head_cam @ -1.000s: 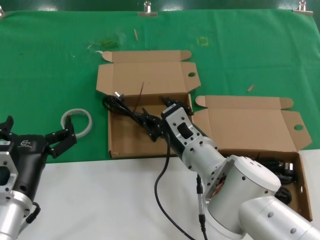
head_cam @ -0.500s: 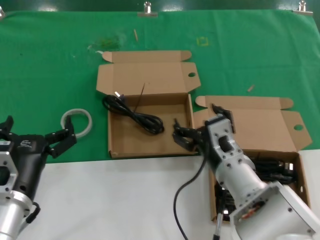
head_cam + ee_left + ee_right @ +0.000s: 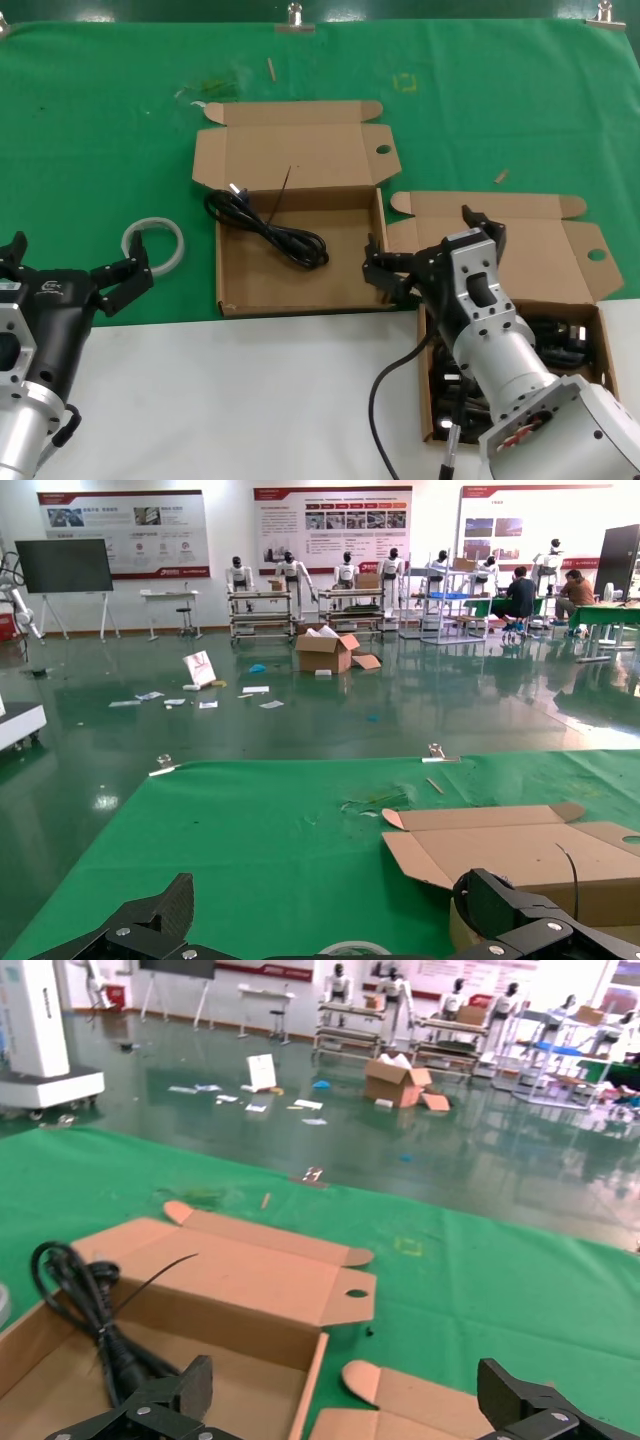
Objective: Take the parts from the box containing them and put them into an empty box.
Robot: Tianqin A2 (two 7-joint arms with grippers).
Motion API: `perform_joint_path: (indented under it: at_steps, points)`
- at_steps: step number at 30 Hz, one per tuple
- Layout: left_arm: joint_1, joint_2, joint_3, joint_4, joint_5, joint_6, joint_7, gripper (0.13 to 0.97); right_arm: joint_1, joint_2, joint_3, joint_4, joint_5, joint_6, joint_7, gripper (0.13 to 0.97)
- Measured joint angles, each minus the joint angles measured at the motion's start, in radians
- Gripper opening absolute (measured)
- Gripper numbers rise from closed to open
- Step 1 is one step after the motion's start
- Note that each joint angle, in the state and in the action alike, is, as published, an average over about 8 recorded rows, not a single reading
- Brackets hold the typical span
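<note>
Head view alone shows power cords (image 3: pixel 560 340) in the near-right box (image 3: pixel 500 240); right hand (image 3: pixel 432 255) open, empty. Left hand (image 3: pixel 70 268) open near the counter's left edge.

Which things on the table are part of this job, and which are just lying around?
Job things:
cord already in the left box
right box holding more cords
right tool, open

Lying about:
tape ring
left tool, idle
</note>
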Motion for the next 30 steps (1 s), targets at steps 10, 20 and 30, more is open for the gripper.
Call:
perform_joint_path:
  at_steps: [10, 20, 30]
  points:
    - [0.0, 0.0, 0.0, 0.0, 0.0, 0.0, 0.0, 0.965, -0.032, 0.0, 0.054, 0.012, -0.124, -0.05, 0.145, 0.933]
    - [0.0, 0.0, 0.0, 0.0, 0.0, 0.0, 0.0, 0.965, -0.065, 0.0, 0.11, 0.024, -0.251, -0.101, 0.296, 0.966]
    - [0.0, 0.0, 0.0, 0.0, 0.0, 0.0, 0.0, 0.965, -0.099, 0.0, 0.166, 0.037, -0.379, -0.153, 0.446, 0.966]
